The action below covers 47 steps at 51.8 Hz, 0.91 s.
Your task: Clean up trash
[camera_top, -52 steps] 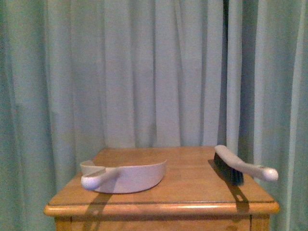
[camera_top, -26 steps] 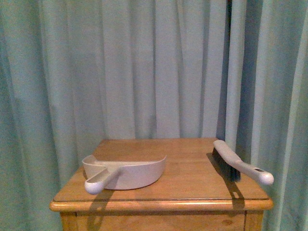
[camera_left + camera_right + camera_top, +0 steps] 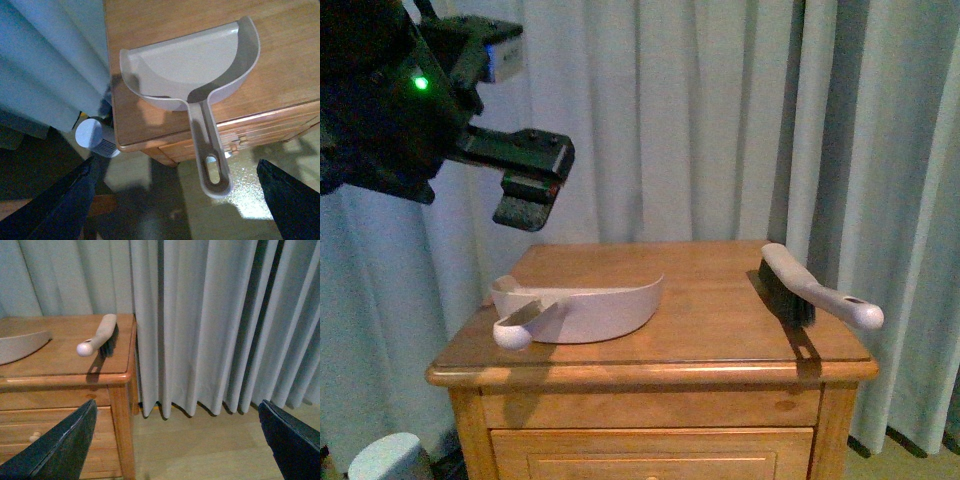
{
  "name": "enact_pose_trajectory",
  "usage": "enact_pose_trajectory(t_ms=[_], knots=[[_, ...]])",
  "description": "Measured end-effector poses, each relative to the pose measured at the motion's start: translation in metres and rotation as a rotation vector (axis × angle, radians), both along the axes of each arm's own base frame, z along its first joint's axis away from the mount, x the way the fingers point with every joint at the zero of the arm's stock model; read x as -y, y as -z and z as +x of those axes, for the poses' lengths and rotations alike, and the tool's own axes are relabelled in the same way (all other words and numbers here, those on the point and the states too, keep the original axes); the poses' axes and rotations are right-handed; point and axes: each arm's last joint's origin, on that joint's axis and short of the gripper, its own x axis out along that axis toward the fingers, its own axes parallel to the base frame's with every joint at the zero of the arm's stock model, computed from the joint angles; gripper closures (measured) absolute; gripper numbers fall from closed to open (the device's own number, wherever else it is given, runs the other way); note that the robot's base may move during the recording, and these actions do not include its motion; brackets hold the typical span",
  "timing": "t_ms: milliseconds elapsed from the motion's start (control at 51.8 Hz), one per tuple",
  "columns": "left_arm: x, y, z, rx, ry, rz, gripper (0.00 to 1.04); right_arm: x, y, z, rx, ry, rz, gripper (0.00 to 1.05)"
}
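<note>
No crumpled white wad of trash shows in any view. A pale beige dustpan [image 3: 585, 310] lies on the left of the wooden table [image 3: 720, 330], its handle jutting past the front left edge. It looks empty in the left wrist view [image 3: 190, 65]. A white-handled brush [image 3: 800, 285] with dark bristles lies at the right edge. My left gripper [image 3: 532, 182] is open, hovering above the table's left side over the dustpan handle [image 3: 210, 165]. My right gripper [image 3: 175, 450] is open and empty, off to the table's right, above the floor.
Pale curtains [image 3: 700, 120] hang close behind and beside the table. The table has drawers [image 3: 650, 410] in front. A pale round container [image 3: 390, 455] stands on the floor by the table's left front corner, also in the left wrist view [image 3: 92, 137]. The brush [image 3: 100, 335] overhangs the edge.
The front view has shifted: the table now sits higher in frame and its drawers show. My left arm has come into view at the upper left. Dustpan and brush lie as before.
</note>
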Motion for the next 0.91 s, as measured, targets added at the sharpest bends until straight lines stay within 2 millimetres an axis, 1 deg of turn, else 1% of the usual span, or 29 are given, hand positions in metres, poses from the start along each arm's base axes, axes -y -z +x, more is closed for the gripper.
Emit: enact_pose_trajectory(t_ms=[155,213,618,908], knots=[[0.010,0.034,0.022,-0.076,-0.041,-0.002,0.08,0.000,0.000,0.000,0.000,0.000,0.000,0.07],[0.015,0.041,0.028,-0.090,-0.044,-0.014,0.08,0.000,0.000,0.000,0.000,0.000,0.000,0.07],[0.022,0.067,0.052,-0.126,-0.100,-0.036,0.08,0.000,0.000,0.000,0.000,0.000,0.000,0.07],[0.014,0.084,0.066,-0.148,-0.136,-0.031,0.08,0.000,0.000,0.000,0.000,0.000,0.000,0.07]])
